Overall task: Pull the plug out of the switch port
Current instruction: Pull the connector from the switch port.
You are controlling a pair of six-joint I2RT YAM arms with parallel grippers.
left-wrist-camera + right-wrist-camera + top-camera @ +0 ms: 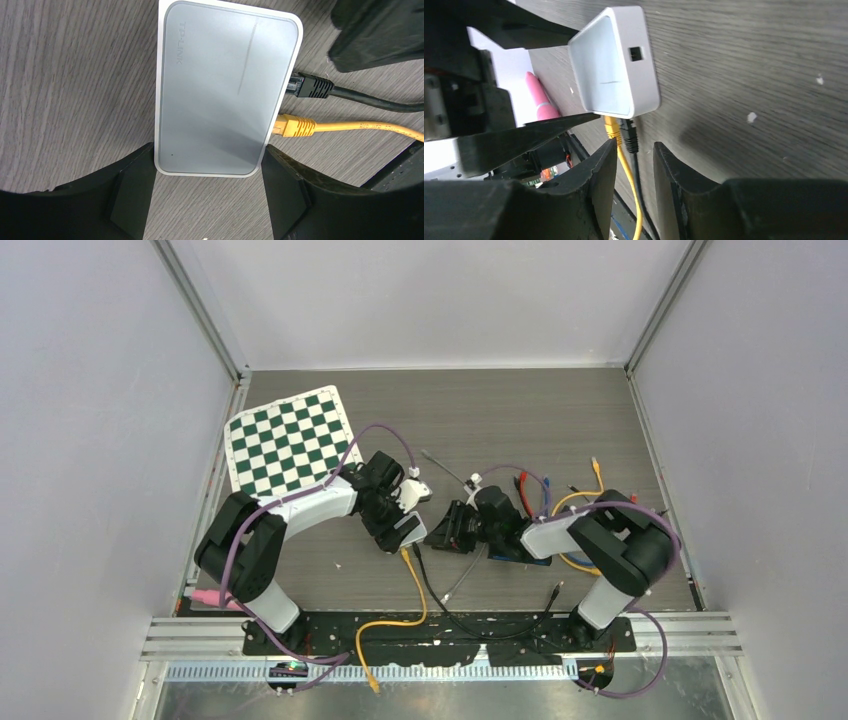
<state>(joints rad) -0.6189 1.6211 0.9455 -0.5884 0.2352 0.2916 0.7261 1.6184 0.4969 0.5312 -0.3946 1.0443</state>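
The left tool [207, 154] squeezes the near end of the white switch [220, 90], one finger on each side, and holds it on the counter [75, 75]. A black plug [310, 86] and a yellow plug [295, 126] are both stuck in the switch, side by side, so nothing is pulled out yet. The right tool [635, 145] is open, and the two wires [636, 200] run between its fingers (the plugs are just past its tips). It looks like it is lining up. Grabbing and pulling are left to do.
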